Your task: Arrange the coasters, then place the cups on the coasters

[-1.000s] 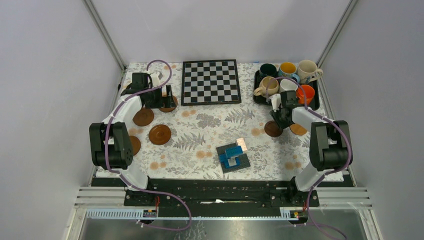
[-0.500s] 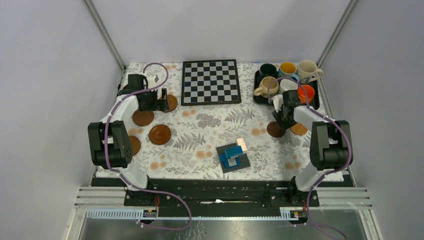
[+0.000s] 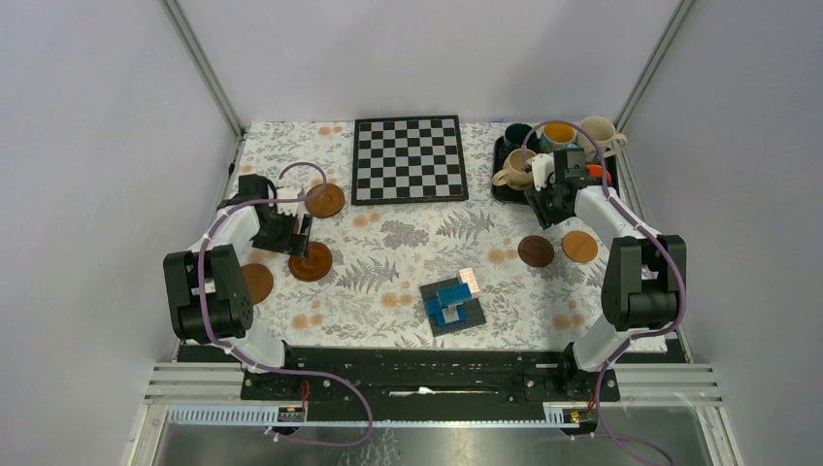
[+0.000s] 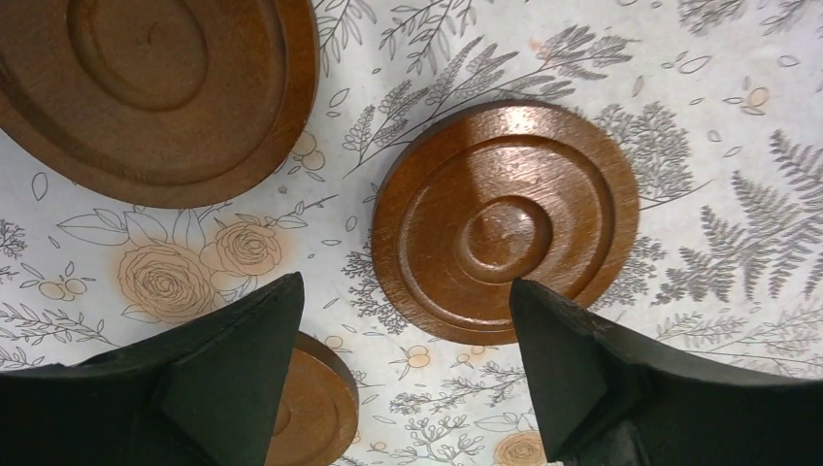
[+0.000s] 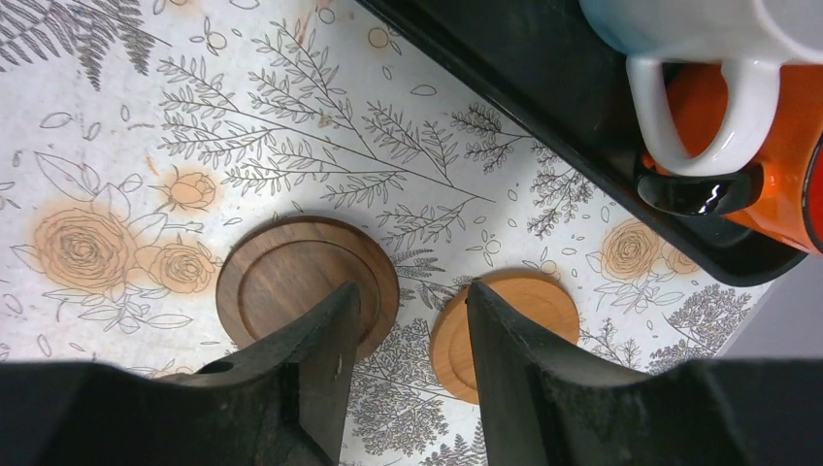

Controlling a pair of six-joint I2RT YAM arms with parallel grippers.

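Observation:
On the left lie brown coasters: one by the board, one nearer, one by the arm. My left gripper hovers open among them. Its wrist view shows a ringed coaster ahead, a larger coaster and another coaster half behind a finger; the left gripper is empty. A dark coaster and a light coaster lie on the right. My right gripper hangs open above them by the cups; the right gripper holds nothing.
A black tray at the back right holds the mugs; its edge, a white mug handle and an orange mug show in the right wrist view. A chessboard lies at the back, blue blocks near the front.
My left gripper left the coaster by the board, came nearer over the other coasters, and narrowed a little. My right gripper rose from the two right coasters toward the tray and widened slightly.

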